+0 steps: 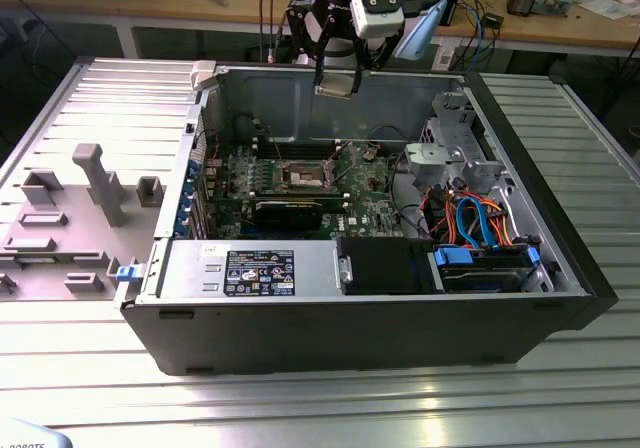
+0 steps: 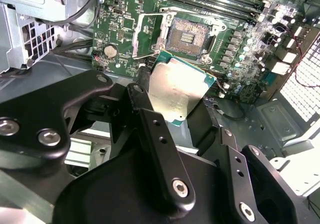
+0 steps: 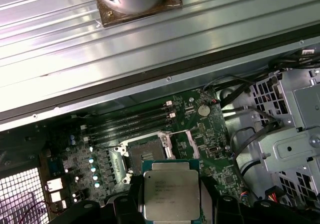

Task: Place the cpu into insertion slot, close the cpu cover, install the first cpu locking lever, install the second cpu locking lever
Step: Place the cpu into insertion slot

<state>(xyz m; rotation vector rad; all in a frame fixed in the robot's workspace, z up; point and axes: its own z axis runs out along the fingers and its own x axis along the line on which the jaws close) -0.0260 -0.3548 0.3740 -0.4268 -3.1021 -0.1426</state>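
My gripper [image 1: 336, 76] hangs above the open computer case, shut on the cpu [image 1: 336, 86], a flat square chip with a dull silvery top. In both wrist views the cpu [image 2: 176, 90] [image 3: 171, 195] sits between the black fingers [image 2: 150, 129], over the green motherboard and well above it. The insertion slot [image 1: 305, 175] [image 2: 187, 36] [image 3: 142, 154] lies bare with its dark centre showing. The cpu cover [image 2: 148, 31] [image 3: 186, 145] is swung open at the socket's side. I cannot tell the locking levers apart from the socket's metal rim.
A black graphics card [image 1: 290, 211] lies just in front of the socket, and memory slots [image 3: 130, 123] run along its far side. A metal drive cage [image 1: 455, 153] and orange and blue cables [image 1: 480, 218] fill the exterior view's right. A grey fixture tray [image 1: 70, 218] sits outside the case.
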